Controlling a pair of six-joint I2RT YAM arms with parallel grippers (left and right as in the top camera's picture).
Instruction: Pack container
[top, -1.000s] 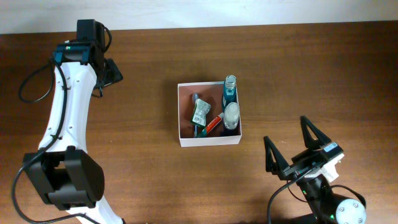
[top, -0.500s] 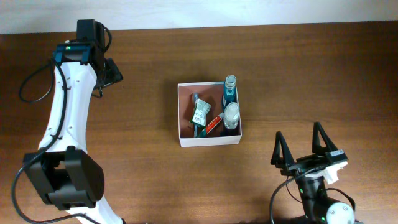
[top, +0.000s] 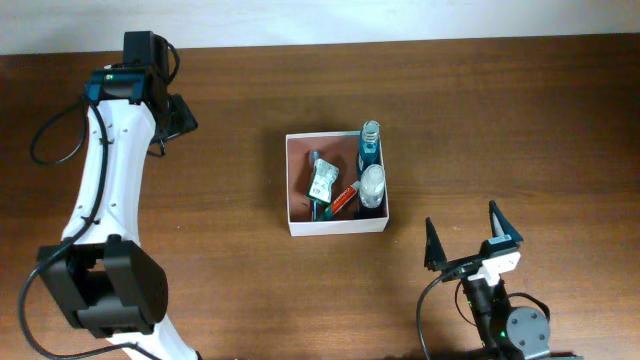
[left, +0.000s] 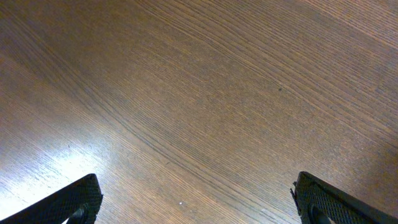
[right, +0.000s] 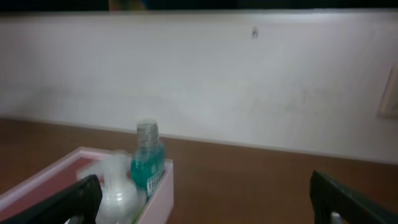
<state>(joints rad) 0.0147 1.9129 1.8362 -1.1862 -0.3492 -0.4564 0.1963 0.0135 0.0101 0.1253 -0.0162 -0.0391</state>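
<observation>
Overhead, we see our right gripper (top: 460, 214) drawn back toward 5 o'clock, jaws spread and empty; the container (top: 337, 227) looks packed.

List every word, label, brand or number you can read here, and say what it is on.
No text can be read in any view.
On the blue bottle: a pale label, too blurred to read.
On the green and white packet in the container: print too small to read.
On the red tube: white marks, too small to read.
</observation>
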